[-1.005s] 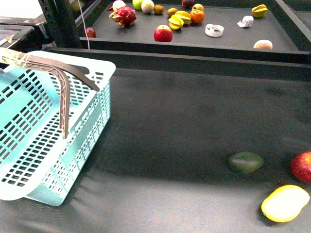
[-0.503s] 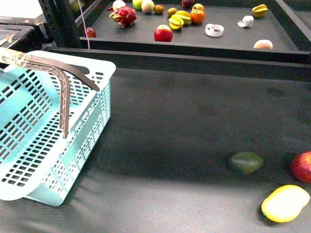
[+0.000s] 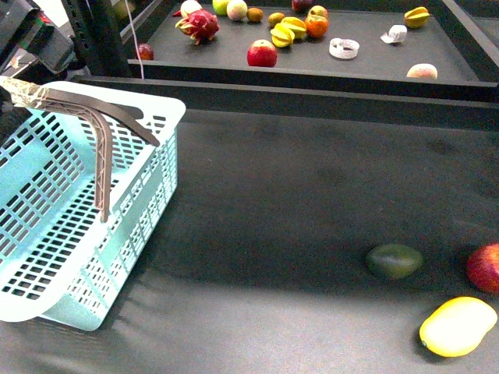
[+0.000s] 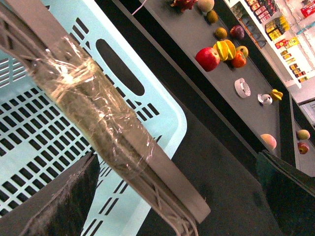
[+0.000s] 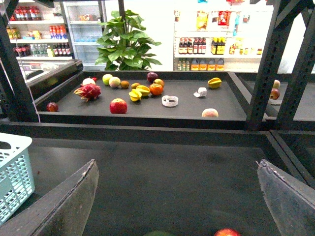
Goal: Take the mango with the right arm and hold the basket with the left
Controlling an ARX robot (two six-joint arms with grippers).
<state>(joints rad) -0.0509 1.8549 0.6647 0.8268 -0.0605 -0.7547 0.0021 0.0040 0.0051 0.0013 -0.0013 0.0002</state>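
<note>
Since the earlier frame my left gripper (image 4: 177, 156) has come into the front view above the basket's far-left corner, and the taped handle (image 4: 88, 103) has stayed still under it. Nothing on the counter (image 3: 296, 179) has moved.

The left gripper is spread wide, with one finger on each side of the taped handle and the handle crossing the gap between them. As far as I can tell neither pad is touching it. I read this as lined up for the hold: the handle stands up above the basket (image 3: 168, 109), which makes it the easiest part to clamp, so closing from here should catch it.

My right gripper (image 5: 177, 164) is also released, with nothing between its fingers. It hangs well above the counter and looks out level toward the far shelf. It doesn't show in the front view.

The mango (image 3: 458, 326) lies on the counter well apart from the basket, on the right arm's side. It doesn't appear in the right wrist view. Only the tops of the green fruit (image 3: 394, 261) and the red apple (image 3: 485, 267) show at the near edge there. The mango sits nearer to me than both of those, so I judge it to be below and behind where the right gripper is pointing. That arm would need to tip down and pull back to reach it.
</note>
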